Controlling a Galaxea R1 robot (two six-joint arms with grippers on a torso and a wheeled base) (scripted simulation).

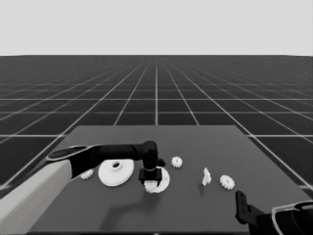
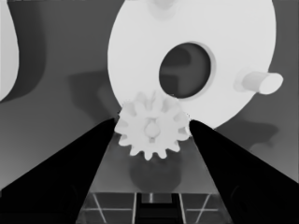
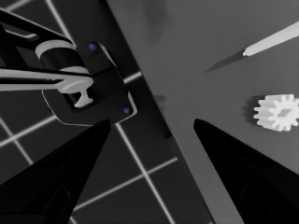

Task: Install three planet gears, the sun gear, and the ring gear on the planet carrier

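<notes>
The small white toothed gear (image 2: 151, 129) and the flat white smaller round part (image 2: 196, 51) look smooth, matt plastic; the dark tabletop (image 1: 195, 205) is matt and even.

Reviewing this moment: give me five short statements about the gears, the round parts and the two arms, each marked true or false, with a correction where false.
1. The left end effector grips a small gear over the smaller round part. True.
2. The larger round part sits on top of the smaller one. False: it lies beside it on the table.
3. The right end effector holds a gear. False: it is empty, parked at the table's near right corner.
4. A thin white piece stands between two loose gears. True.
5. Pegs stand on the smaller round part. True.
</notes>
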